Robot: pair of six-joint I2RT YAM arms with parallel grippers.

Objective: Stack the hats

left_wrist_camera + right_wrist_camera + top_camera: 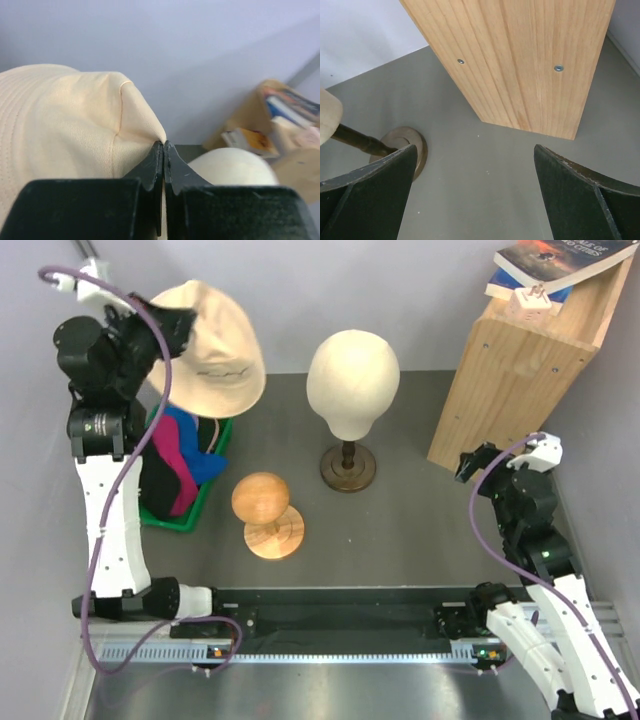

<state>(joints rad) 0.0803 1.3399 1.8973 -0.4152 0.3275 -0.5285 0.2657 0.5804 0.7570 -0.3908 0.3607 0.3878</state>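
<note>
**Pincer fingers clamping the pale hat above the bin**

Black fingers of the left pincer (163,145) are pressing flat together with no gap, and they are nipping a fold of the pale peach-cream cloth hat (65,125) at its edge. That pinch is taking the hat's whole weight. It is hanging in the air at about 10 o'clock in the top view, over the far end of the green plastic bin (176,524) beside the left arm.

The bin is holding the other hats in a heap: a blue one (195,445), a magenta one (172,468) and a black one (152,490) are showing. The raised position is likely serving the carry to a stand, keeping the pale hat clear of the heap and of the stands.

The hat's long axis is running from the pincer at 10 o'clock down toward 4 o'clock, tilted rather than level. Its rounded outer side is facing up toward the top camera. Rows of stitching at the left of the wrist view are suggesting the brim, but which end is leading I cannot tell.

On the grey table (400,530), the cream head form on its dark stand (352,380) is standing bare at 12 o'clock. The round brown wooden form (262,502) is sitting bare nearer the arms.

At 3 o'clock the right pincer (475,150) is gaping wide with nothing between its fingers. It is pointing at the tall wooden box (530,60), well apart from every hat, and seems to be waiting out of the way.
</note>
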